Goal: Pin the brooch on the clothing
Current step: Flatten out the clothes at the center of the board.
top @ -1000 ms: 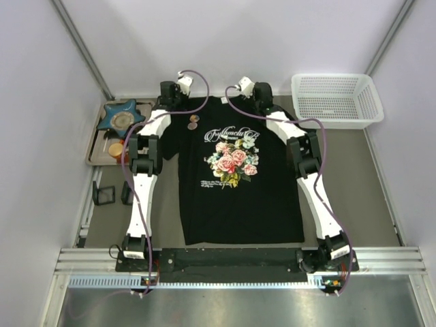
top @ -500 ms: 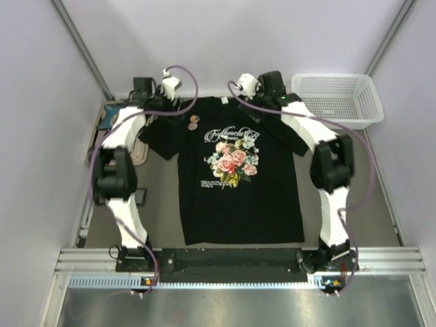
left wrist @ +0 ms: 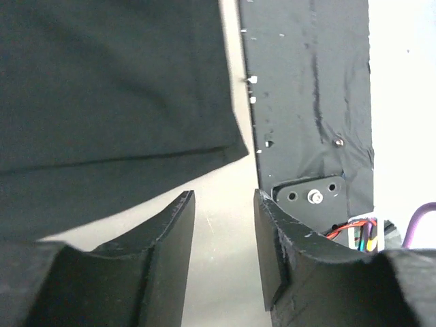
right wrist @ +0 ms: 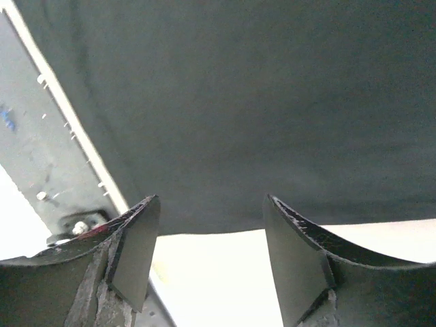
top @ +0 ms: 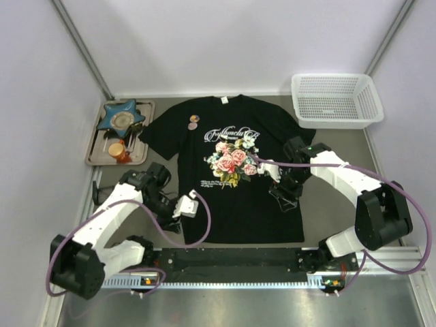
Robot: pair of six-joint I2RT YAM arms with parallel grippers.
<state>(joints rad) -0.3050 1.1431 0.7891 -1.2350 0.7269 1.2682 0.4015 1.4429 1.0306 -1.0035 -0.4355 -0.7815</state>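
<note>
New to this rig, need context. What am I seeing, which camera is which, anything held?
Two white robot arms: left arm, right arm. The wide picture looks down from above and behind them; the other two come from cameras on each wrist. A black T-shirt lies flat, the small round brooch resting near its collar. A blue star dish sits far left, a white basket far right. The left fingers and right fingers stand open near the shirt's edges, holding nothing.
</note>
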